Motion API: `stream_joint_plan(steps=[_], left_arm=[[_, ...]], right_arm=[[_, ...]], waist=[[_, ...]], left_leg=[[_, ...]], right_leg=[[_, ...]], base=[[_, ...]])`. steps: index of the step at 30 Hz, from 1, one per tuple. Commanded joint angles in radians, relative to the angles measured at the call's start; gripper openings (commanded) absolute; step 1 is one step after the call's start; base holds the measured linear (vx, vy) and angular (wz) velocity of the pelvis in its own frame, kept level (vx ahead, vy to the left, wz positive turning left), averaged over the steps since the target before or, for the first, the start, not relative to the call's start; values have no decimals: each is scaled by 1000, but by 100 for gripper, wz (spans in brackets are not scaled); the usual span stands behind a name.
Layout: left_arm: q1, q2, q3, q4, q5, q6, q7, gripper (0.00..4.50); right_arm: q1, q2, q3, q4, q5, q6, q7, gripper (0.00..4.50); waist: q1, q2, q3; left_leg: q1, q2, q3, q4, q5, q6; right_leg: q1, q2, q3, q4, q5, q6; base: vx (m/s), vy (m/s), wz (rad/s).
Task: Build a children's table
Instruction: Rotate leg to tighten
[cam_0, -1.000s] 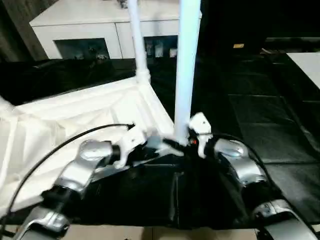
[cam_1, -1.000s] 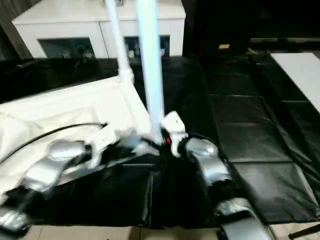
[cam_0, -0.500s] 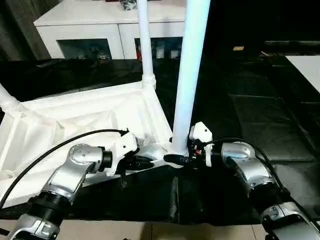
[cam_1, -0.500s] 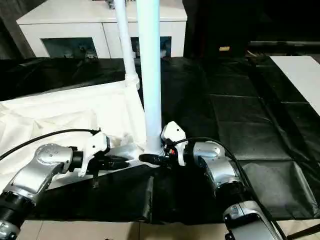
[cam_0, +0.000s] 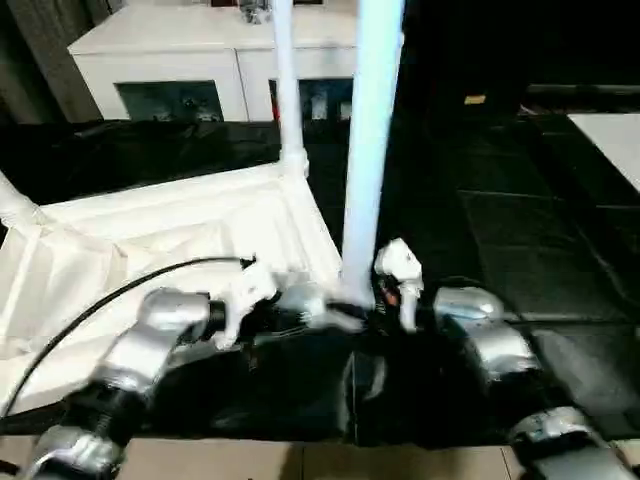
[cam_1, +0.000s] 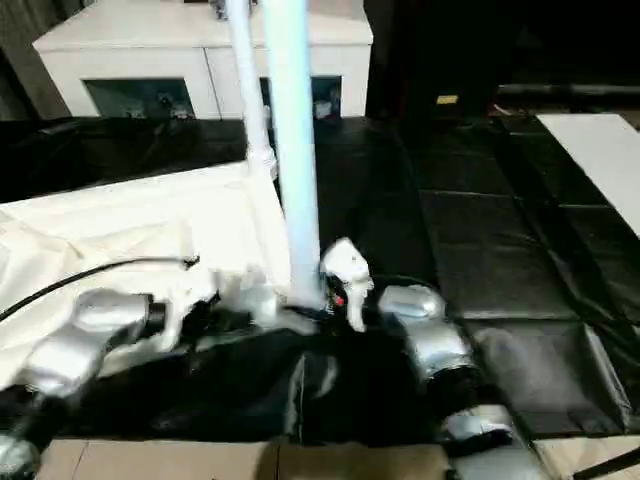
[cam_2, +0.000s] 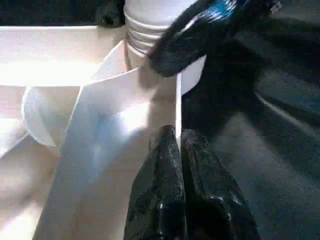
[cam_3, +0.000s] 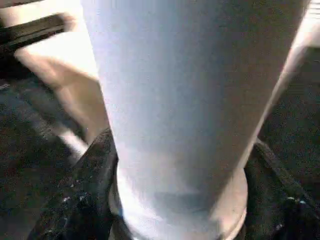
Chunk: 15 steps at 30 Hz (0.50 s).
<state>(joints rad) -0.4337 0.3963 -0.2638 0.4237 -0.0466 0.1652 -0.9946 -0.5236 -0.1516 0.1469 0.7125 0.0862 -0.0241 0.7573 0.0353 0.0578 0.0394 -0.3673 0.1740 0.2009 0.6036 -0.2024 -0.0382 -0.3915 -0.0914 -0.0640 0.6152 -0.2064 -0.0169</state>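
The white cabinet (cam_0: 210, 60) is seen at the back. The upturned table top (cam_0: 150, 240) is laid on the black sheet (cam_0: 520, 230), with one far leg (cam_0: 287, 80) upright. The near leg (cam_0: 368, 150) is planted in the corner socket (cam_2: 150, 45). It is grasped low by the right gripper (cam_3: 175, 220) jaws. The left gripper (cam_2: 179, 150) jaws are clenched on the table top's thin edge.
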Motion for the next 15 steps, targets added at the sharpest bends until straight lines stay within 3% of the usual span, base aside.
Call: stream_joint_plan(steps=[1,3,4,9,10,13,15], left_arm=[[9,-31,-22,59,27,44,56,0],[-4,-52,-23,74,31,54,82,0],[-43,-105,-17,129,47,69,168,0],[-163,-244,40,302,58,118,405,0],[-190,-270,55,339,57,117,449,0],[-221,-305,71,383,54,93,490,0],[-235,-324,82,404,47,77,503,0]], right_arm=[[-17,13,-70,55,-7,49,-185,270],[-18,28,-80,63,-6,62,-230,270],[-24,60,-94,83,-11,80,-330,270],[-71,132,-123,163,-45,106,-587,270],[-84,145,-122,182,-59,89,-633,270],[-103,162,-115,209,-77,72,-679,270],[-115,170,-112,228,-83,72,-702,270]], waist=[[-4,-7,-38],[-9,-7,-40],[-10,-7,-39],[-7,-13,-38],[-5,-20,-37],[0,-22,-42],[2,-22,-43]], left_leg=[[21,59,-36,-94,-329,-16],[20,58,-41,-97,-357,-29],[21,57,-39,-98,-359,-31],[41,48,-36,-93,-393,-37],[36,48,-38,-94,-387,-29],[23,46,-38,-96,-329,5],[25,44,-36,-94,-318,16]], right_leg=[[27,-65,47,-93,-382,-191],[30,-66,47,-96,-402,-172],[26,-63,48,-98,-389,-168],[11,-65,52,-115,-458,-150],[14,-66,53,-115,-452,-148],[21,-65,57,-110,-394,-143],[20,-64,60,-110,-376,-153]], base=[[0,0,0],[0,0,0],[0,0,0],[0,0,0],[0,0,0],[0,0,0],[0,0,0]])
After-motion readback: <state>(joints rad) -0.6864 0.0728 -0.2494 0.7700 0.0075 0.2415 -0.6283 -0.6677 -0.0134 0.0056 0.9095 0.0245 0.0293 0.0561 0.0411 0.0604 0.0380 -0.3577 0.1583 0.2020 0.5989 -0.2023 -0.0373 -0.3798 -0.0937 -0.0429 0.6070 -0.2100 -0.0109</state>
